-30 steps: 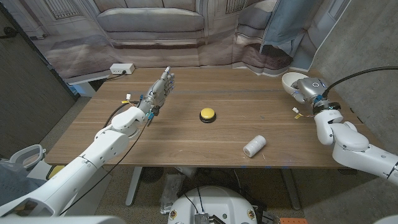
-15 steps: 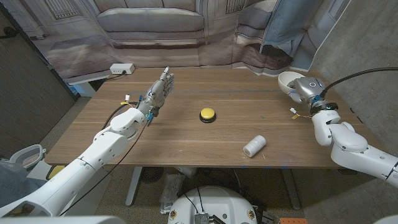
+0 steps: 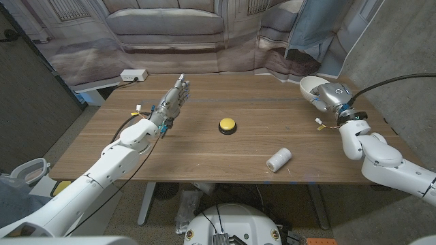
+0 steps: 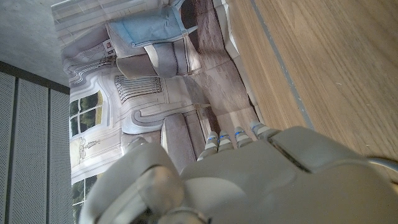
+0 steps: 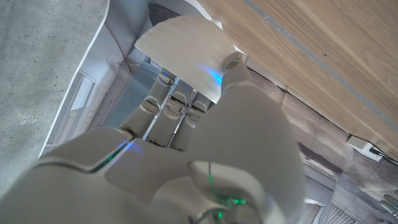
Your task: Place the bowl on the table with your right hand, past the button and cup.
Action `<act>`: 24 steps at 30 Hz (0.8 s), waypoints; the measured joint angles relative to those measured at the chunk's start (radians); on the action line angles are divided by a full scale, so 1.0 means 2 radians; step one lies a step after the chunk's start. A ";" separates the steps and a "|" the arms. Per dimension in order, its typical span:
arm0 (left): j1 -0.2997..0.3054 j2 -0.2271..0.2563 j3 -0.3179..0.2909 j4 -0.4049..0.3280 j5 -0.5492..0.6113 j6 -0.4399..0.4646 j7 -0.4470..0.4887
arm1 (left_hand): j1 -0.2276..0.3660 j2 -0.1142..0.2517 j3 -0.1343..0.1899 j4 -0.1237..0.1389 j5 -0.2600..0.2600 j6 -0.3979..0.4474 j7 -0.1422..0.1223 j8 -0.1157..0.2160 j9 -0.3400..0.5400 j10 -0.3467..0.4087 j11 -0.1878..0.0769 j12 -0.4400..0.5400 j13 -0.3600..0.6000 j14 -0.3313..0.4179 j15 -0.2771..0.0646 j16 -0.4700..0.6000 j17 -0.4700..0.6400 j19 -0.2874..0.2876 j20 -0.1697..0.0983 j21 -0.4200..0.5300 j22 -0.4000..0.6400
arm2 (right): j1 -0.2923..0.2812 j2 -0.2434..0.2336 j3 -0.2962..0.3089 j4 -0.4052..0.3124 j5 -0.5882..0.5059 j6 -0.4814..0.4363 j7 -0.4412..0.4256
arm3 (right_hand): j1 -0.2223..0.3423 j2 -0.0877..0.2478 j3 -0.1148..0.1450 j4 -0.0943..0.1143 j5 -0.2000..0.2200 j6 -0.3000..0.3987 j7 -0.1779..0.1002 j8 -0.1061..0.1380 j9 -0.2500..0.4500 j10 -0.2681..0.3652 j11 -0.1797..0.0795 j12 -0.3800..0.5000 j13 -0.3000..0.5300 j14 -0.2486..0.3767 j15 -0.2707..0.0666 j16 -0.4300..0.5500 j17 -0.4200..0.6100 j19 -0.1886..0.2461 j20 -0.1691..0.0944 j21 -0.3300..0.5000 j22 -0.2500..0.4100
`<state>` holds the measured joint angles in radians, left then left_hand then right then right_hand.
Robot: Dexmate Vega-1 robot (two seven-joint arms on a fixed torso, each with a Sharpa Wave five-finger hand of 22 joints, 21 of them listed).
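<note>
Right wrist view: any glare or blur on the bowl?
Right wrist view: the bowl is sharp, with a blue glow on it near the right hand; the hand's near shell is soft. Head view: even light, bowl crisp.

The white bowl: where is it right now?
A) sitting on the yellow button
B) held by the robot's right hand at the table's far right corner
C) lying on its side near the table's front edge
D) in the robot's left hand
B: the right hand grips the white bowl at the table's far right corner.
</note>
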<state>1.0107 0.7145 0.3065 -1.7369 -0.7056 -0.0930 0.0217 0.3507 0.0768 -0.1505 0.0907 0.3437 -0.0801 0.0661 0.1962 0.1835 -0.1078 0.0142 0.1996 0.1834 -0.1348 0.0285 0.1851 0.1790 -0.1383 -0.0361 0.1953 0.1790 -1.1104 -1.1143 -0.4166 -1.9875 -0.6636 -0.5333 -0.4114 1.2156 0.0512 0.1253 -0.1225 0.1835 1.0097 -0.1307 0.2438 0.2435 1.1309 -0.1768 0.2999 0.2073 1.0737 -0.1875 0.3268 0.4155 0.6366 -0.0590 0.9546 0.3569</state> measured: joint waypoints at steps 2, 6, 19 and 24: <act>0.001 0.000 -0.001 0.000 0.000 0.000 0.000 | 0.000 0.000 0.000 0.000 0.000 0.000 0.000 0.000 0.000 0.000 0.000 0.000 0.000 0.000 0.000 0.000 0.000 0.000 0.000 0.000 0.000 | 0.003 0.002 -0.002 0.000 -0.004 0.004 0.003 | 0.000 0.000 0.000 0.000 -0.001 0.000 0.000 0.000 0.001 0.000 0.000 0.000 0.000 0.000 0.000 0.000 0.000 0.000 0.000 0.003 0.000; 0.003 0.002 -0.003 0.000 -0.002 -0.001 0.000 | 0.000 0.000 0.000 0.000 0.000 0.000 0.000 0.000 0.000 0.000 0.000 0.000 0.000 0.000 0.000 0.000 0.000 0.000 0.000 0.000 0.000 | 0.008 0.006 -0.006 -0.001 -0.010 0.008 0.007 | 0.000 0.000 0.000 0.000 0.001 0.000 0.000 0.000 0.003 0.000 0.000 0.000 0.000 0.000 0.000 0.000 0.000 0.000 0.000 0.004 -0.002; 0.001 0.004 -0.005 0.006 -0.006 -0.001 -0.004 | 0.000 0.000 0.000 0.000 0.000 0.000 0.000 0.000 0.000 0.000 0.000 0.000 0.000 0.000 0.000 0.000 0.000 0.000 0.000 0.000 0.000 | 0.024 0.020 -0.019 -0.002 -0.030 0.024 0.023 | 0.000 0.000 -0.001 -0.001 0.001 0.000 0.000 0.000 0.003 0.000 0.000 -0.001 0.002 0.000 0.000 -0.001 0.000 0.000 0.000 0.004 -0.005; -0.002 0.004 -0.006 0.011 -0.008 -0.001 -0.009 | 0.000 0.000 0.000 0.000 0.000 0.000 0.000 0.000 0.000 0.000 0.000 0.000 0.000 0.000 0.000 0.000 0.000 0.000 0.000 0.000 0.000 | 0.028 0.026 -0.024 -0.002 -0.038 0.030 0.028 | 0.000 0.000 -0.002 0.001 0.001 0.000 0.000 -0.001 0.003 0.000 0.000 -0.002 0.002 0.000 0.000 -0.001 0.000 0.000 0.000 0.004 -0.005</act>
<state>1.0074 0.7220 0.2949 -1.7156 -0.7222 -0.0951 0.0031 0.3507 0.0768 -0.1504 0.0907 0.3437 -0.0801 0.0661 0.1962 0.1835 -0.1078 0.0142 0.1996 0.1834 -0.1348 0.0285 0.1850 0.1790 -0.1383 -0.0361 0.1953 0.1790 -1.0536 -1.0629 -0.4641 -1.9909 -0.7391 -0.4738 -0.3556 1.2156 0.0512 0.1208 -0.1209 0.1853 1.0100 -0.1305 0.2408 0.2502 1.1309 -0.1769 0.2960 0.2122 1.0738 -0.1877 0.3239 0.4150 0.6366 -0.0590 0.9624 0.3477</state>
